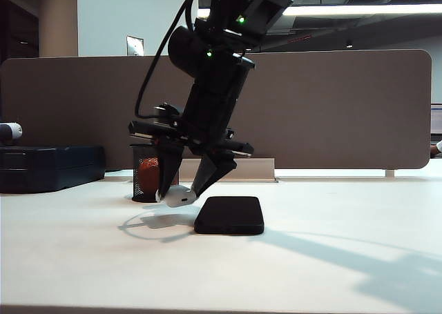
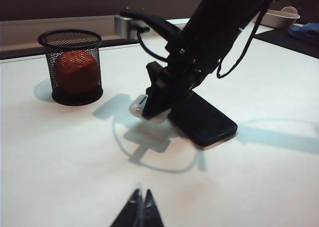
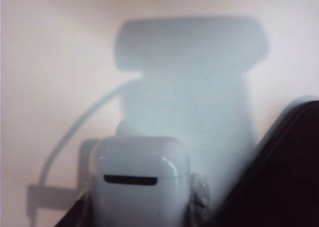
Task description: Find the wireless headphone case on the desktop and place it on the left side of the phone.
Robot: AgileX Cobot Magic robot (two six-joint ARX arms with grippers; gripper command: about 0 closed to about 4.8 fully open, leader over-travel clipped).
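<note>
Exterior view — right gripper (image 1: 185,192) jaws clamp the wireless headphone case (image 1: 179,197); left wrist view — left gripper (image 2: 140,207) jaws together.

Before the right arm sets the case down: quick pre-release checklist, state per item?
1. Grip: right gripper shut on the wireless headphone case, fingers on both sides of it in the right wrist view. Ok.
2. Side: case sits left of the phone in the exterior view. Ok.
3. Height: case hangs just above the desktop, its shadow apart from it. Not down yet, not ok to release.
4. Clearance to the phone: case close to the phone's edge; gap cannot tell.
5. Mesh cup with the red ball stands behind the drop spot, apart. Ok.
6. Left gripper shut, low in its own view, away from the work. Ok.
</note>
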